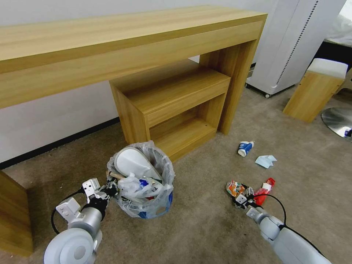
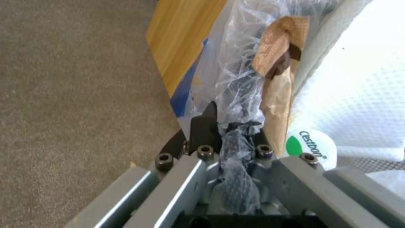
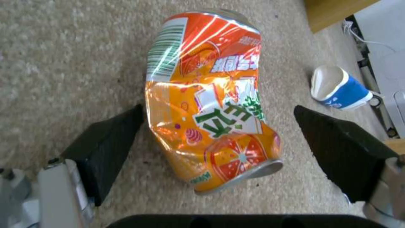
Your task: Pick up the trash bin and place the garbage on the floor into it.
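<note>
Head view: the bin (image 1: 141,183) stands on the carpet (image 1: 205,227) before the desk (image 1: 110,55), its bag rim clamped by the left gripper (image 1: 110,190). The right gripper (image 3: 219,139), fingers apart, straddles the crushed can (image 3: 211,107) lying nearby.

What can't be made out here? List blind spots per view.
- Head view: the trash bin bottom contents, hidden under a white slipper and bag folds.
- Left wrist view: the left pincer fingertips, buried in crinkled plastic; the bin rim can't be separated from the bag.
- Head view: the right pincer fingers overlap the crushed can, so the gap is unreadable there; the right wrist view shows them open around the can.
- Head view: the print on the cup is too small.
</note>
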